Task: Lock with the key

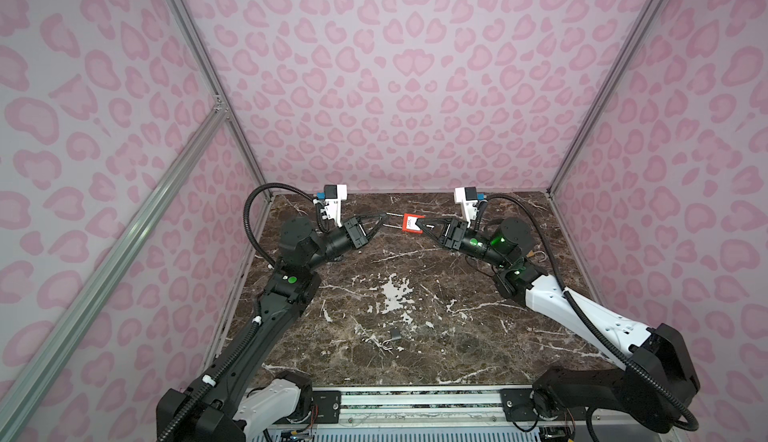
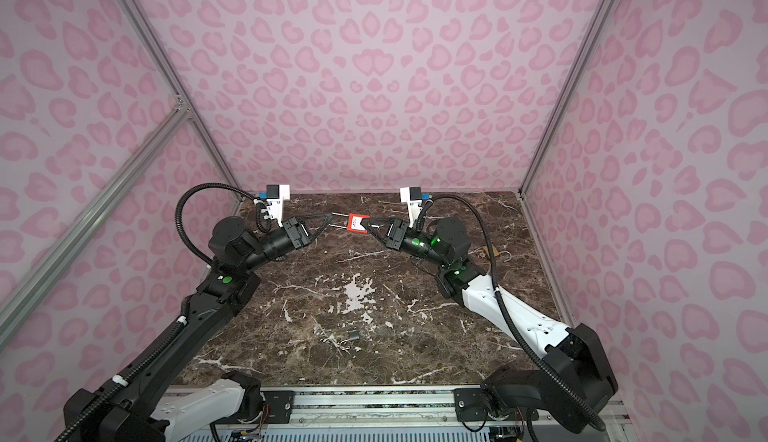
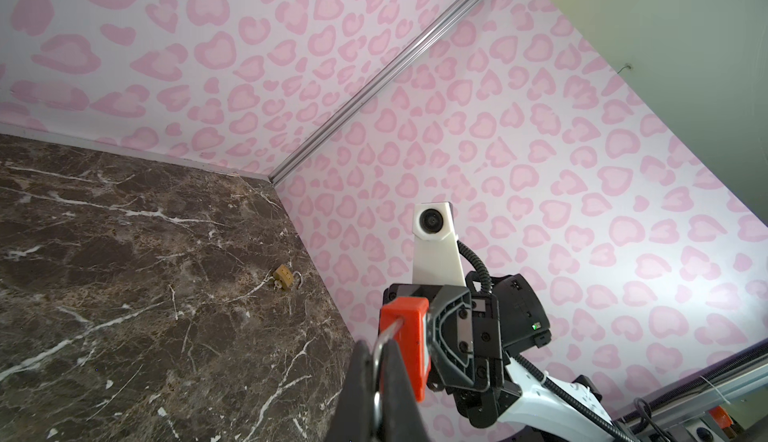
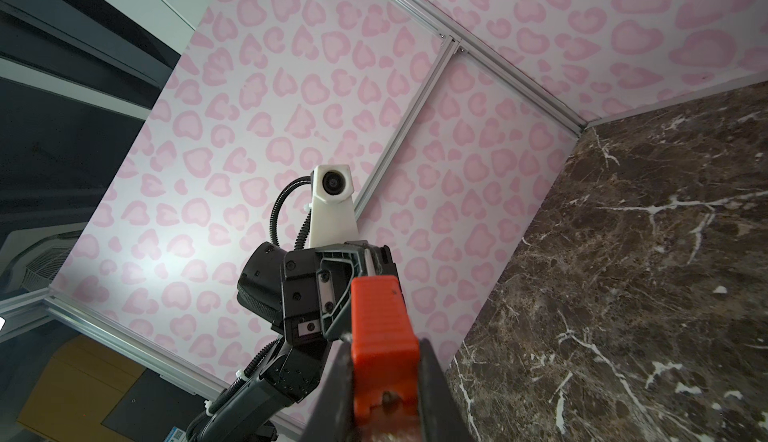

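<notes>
A red padlock [image 1: 411, 224] [image 2: 357, 223] hangs in the air over the far part of the marble table [image 1: 436, 336], between both arms. My right gripper [image 1: 420, 225] [image 4: 384, 348] is shut on the padlock's red body [image 4: 382, 319]. My left gripper [image 1: 384, 220] [image 3: 376, 348] is shut on the padlock's silver shackle [image 3: 381, 334], which sticks out toward it. A small dark piece with a wire ring [image 1: 394, 334] [image 2: 352, 336], which looks like a padlock, lies on the table near the front, far from both grippers.
A brass padlock [image 3: 283, 276] [image 1: 536, 256] lies by the right wall behind the right arm. Pink patterned walls close in three sides. A metal rail [image 1: 415, 402] runs along the front edge.
</notes>
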`<state>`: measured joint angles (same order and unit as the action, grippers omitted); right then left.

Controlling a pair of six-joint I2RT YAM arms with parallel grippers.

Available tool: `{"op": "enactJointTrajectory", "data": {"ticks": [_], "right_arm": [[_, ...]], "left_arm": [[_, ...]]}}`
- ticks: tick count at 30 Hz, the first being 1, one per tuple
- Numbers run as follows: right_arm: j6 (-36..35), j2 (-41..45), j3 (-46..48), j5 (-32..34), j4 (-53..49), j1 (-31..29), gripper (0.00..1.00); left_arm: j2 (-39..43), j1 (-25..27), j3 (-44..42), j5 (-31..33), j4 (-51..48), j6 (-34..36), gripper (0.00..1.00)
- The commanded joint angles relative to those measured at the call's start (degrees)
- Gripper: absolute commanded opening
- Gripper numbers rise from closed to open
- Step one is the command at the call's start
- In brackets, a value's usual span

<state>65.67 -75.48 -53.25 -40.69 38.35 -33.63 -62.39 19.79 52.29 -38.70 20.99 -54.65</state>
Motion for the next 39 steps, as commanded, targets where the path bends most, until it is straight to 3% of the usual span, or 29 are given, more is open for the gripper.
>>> {"op": "enactJointTrajectory", "data": {"ticks": [1, 18, 23, 31, 39], "right_arm": [[0.6, -0.59, -0.14, -1.45, 3.97, -0.04, 0.13], [5.95, -6.31, -3.02, -3.38, 12.5, -1.5, 0.11], [5.01, -5.32, -2.21, -2.48, 11.01, -0.58, 0.12], [4.87, -5.7, -1.16, -1.15, 11.6, -0.9, 0.12], [6.04, -6.49, -0.62, -0.1, 14.58, -1.34, 0.12]], "left_arm": [[0.42, -0.04, -0.52, -0.28, 1.76, 0.61, 0.04], [1.0, 0.02, -1.2, -2.17, 1.42, 0.78, 0.05], [1.65, -0.01, -1.41, -1.91, 1.66, 0.55, 0.25], [0.81, 0.71, -2.06, -2.08, 3.8, -0.6, 0.49], [0.1, 2.26, -2.39, -1.26, 6.15, -1.8, 0.61]]}}
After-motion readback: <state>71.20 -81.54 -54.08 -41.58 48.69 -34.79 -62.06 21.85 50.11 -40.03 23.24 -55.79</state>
